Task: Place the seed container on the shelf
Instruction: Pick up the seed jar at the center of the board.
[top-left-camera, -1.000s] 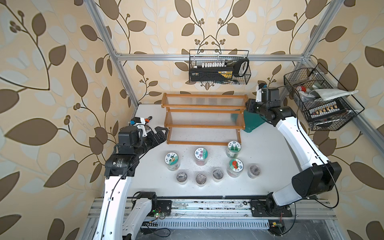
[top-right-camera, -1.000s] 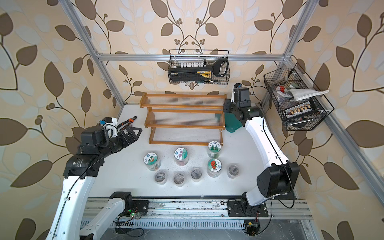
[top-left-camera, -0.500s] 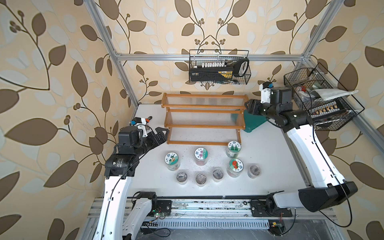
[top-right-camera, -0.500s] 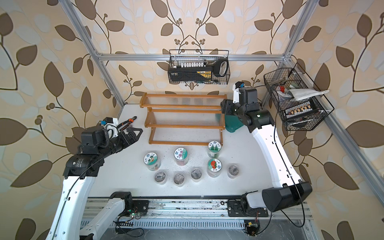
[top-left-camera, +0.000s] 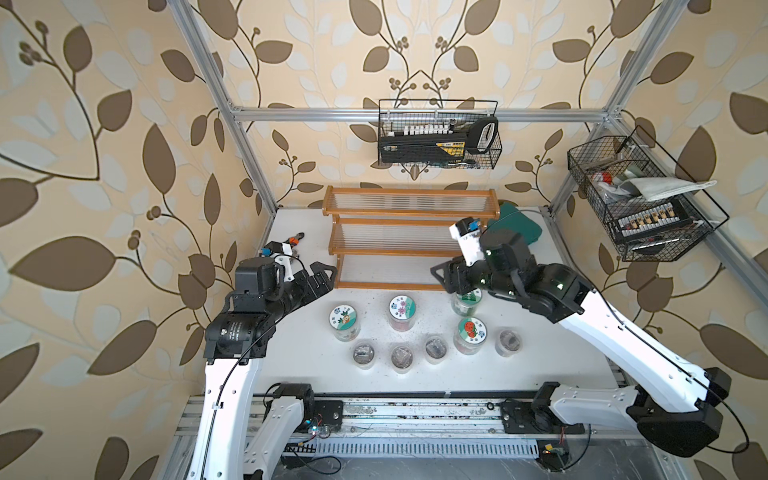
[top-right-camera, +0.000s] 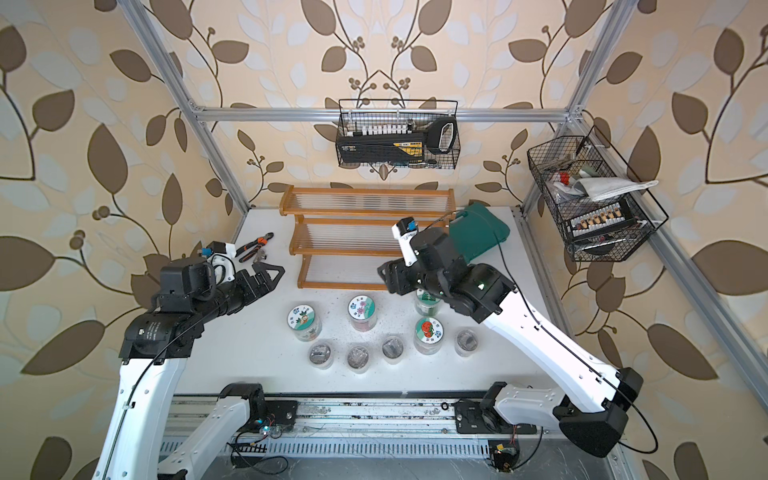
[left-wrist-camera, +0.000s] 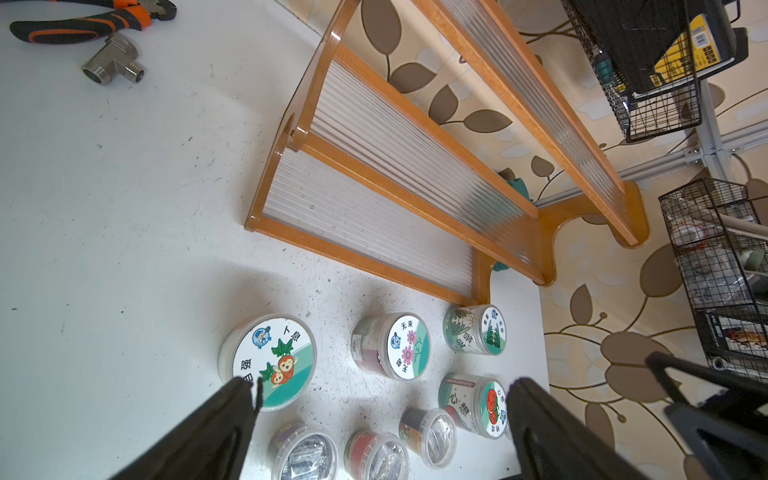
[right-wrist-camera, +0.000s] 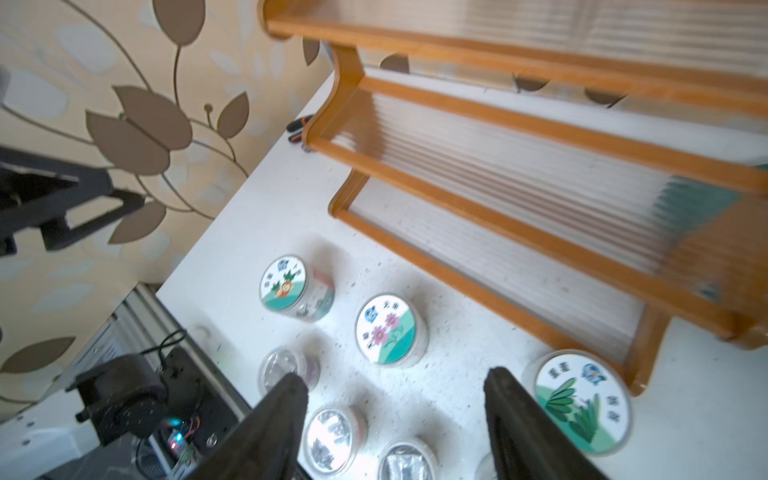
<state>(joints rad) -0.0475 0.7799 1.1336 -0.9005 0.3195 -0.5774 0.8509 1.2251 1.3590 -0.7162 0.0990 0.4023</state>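
Note:
The shelf (top-left-camera: 409, 192), an orange-brown three-tier rack with clear ribbed tiers, stands empty at the back of the white table in both top views. In front of it stand several seed containers: taller jars with radish (top-left-camera: 343, 316), flower (top-left-camera: 402, 308), green-plant (right-wrist-camera: 582, 405) and tomato (top-left-camera: 471, 330) lids, and small clear-lidded tubs (top-left-camera: 401, 356). My right gripper (top-left-camera: 444, 277) hovers open and empty over the green-plant jar (top-left-camera: 466, 300), near the shelf's right front corner. My left gripper (top-left-camera: 326, 276) hangs wide open and empty left of the shelf, above the radish jar (left-wrist-camera: 270, 361).
Pliers (top-left-camera: 296, 240) and a metal pipe fitting (left-wrist-camera: 112, 68) lie at the table's back left. A green case (top-left-camera: 515, 226) sits beside the shelf's right end. Black wire baskets hang on the back wall (top-left-camera: 438, 135) and the right wall (top-left-camera: 640, 199).
My right arm has swung forward from the shelf's right end to above the jars, and its jaws have widened. The left arm has not moved.

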